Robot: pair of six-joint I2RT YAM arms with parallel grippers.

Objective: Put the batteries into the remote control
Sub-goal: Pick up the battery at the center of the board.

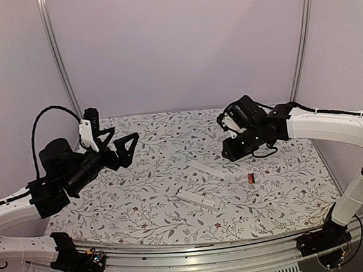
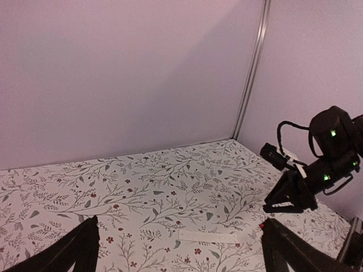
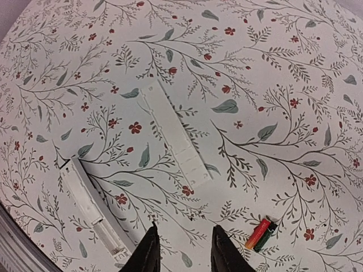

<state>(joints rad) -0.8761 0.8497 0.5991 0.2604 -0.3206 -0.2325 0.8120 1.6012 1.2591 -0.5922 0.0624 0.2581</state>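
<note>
I hold the left gripper [image 1: 113, 126] raised, jaws spread wide; the right gripper [image 3: 184, 233] points down, jaws narrowly parted, empty.

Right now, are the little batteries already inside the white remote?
No, the batteries lie side by side on the flowered cloth, well apart from the remote control.
</note>
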